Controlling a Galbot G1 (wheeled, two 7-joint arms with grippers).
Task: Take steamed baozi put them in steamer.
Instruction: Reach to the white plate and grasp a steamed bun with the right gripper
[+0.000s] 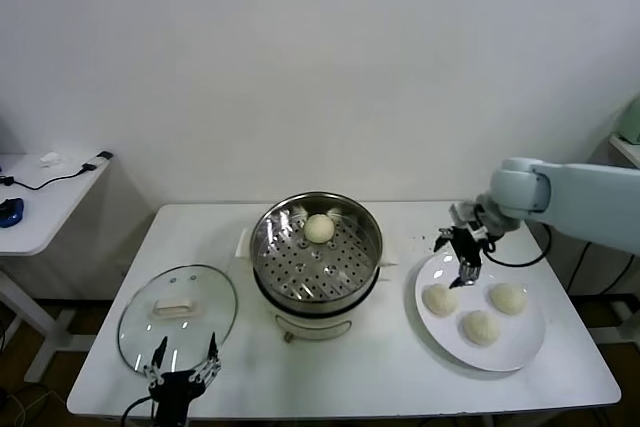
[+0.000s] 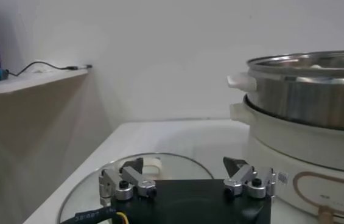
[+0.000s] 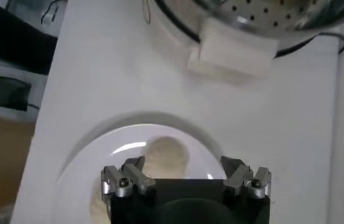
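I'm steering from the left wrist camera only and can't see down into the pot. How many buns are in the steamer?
Observer: One baozi lies in the steamer, on the perforated tray toward the far side.
Operator: How many are left outside?
Observer: Three more baozi sit on a white plate on the robot's right of the steamer.
Operator: Where's the right gripper?
Observer: The right gripper is open and holds nothing. It hovers over the plate, above the bun nearest the steamer.
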